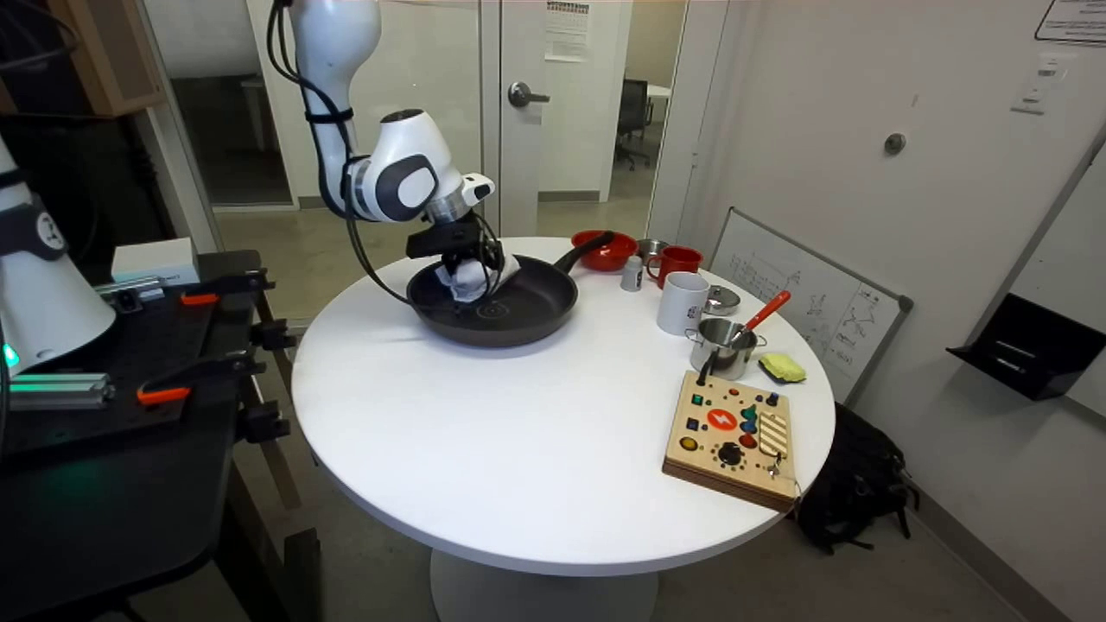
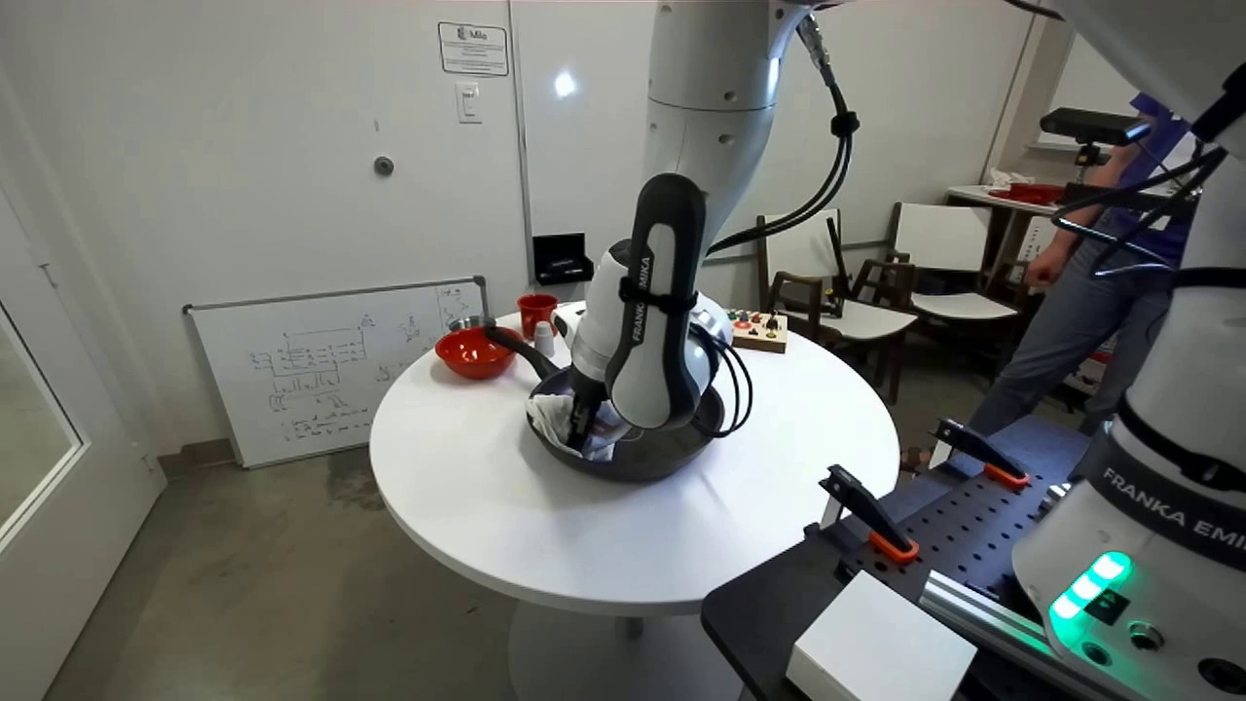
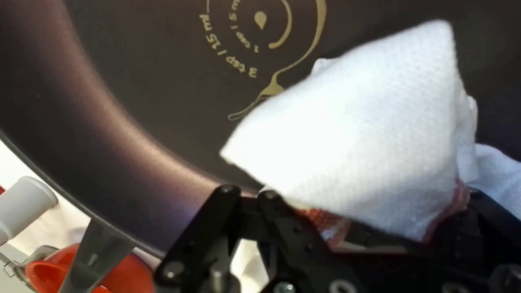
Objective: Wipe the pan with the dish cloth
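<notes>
Both jaws are pinching crumpled white cloth (image 1: 467,282); flat circling from eleven o'clock should be covering the round black pan (image 1: 534,304).

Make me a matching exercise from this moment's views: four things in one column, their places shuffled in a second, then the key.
Things
1. dish cloth
2. red-handled utensil
3. black backpack
4. wooden button box

Places
A. on the floor
B. in the pan
C. flat on the white table
D. in the metal pot

Pairs: 1-B, 2-D, 3-A, 4-C
</notes>
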